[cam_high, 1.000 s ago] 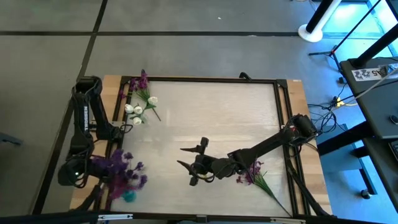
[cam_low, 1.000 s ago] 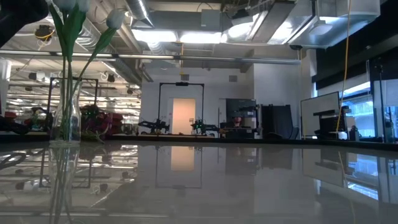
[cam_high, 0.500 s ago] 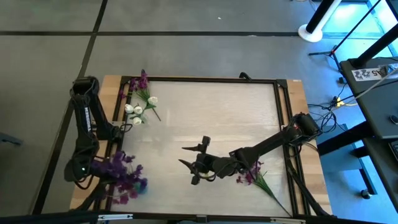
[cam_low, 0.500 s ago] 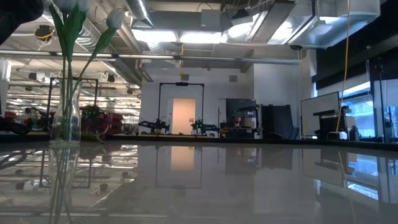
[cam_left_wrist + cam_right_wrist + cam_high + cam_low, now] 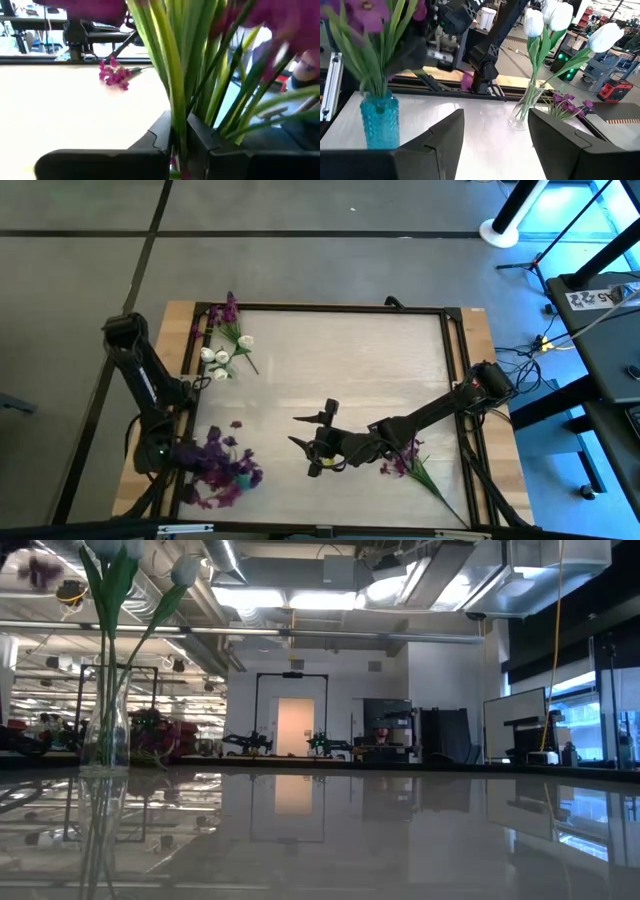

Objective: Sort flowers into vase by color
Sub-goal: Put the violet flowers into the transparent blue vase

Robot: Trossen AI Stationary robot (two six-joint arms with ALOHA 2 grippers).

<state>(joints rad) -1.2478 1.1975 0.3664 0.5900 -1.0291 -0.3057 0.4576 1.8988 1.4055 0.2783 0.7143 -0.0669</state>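
Purple flowers [image 5: 222, 468] sit clamped in the left tool [image 5: 185, 460], high view; right tool [image 5: 312, 442] waits apart mid-worktop. Left wrist view: fingers [image 5: 165, 134] pinch the green stems for carrying. Right wrist view: blue vase [image 5: 379, 121] ahead holds purple.

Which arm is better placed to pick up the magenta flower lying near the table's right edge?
The right: its open gripper is free, near the magenta flower. The left gripper holds purple flowers.
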